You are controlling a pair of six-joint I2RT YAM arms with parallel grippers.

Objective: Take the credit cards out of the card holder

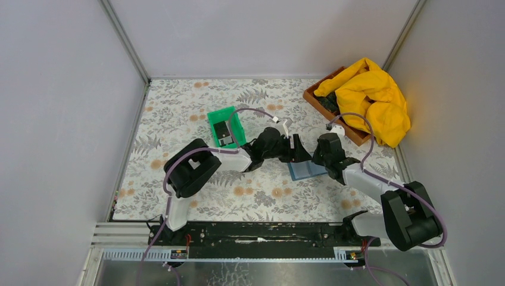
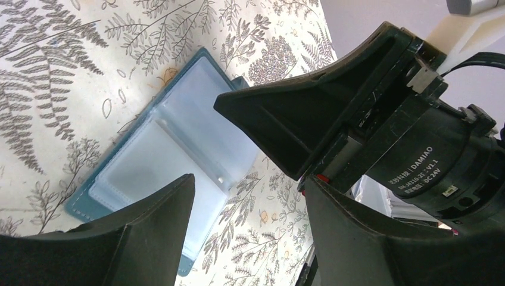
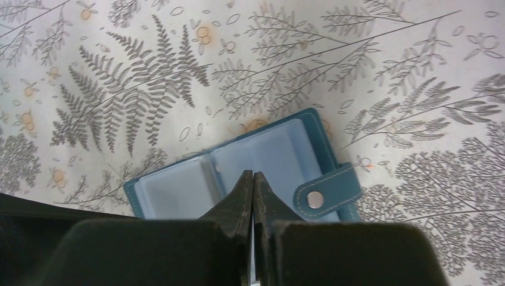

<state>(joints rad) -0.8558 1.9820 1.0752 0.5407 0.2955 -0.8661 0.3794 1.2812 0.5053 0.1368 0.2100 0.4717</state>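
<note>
My left end effector (image 2: 204,142) spread over open card holder (image 3: 172,193); my right end effector (image 3: 254,177) pressed together at its fold.

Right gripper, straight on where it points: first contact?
Probably the open card holder, on its pale inner panel by the fold. The shut right gripper aims straight at it; whether it touches yet is unclear.

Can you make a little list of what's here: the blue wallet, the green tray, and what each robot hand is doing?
card holder: lying open on the flowery table, between the two hands
left hand: open, above the holder
right hand: shut, tips over the holder's middle
green tray: a dark credit card inside
brown box: back right, yellow cloth piled in it
</note>
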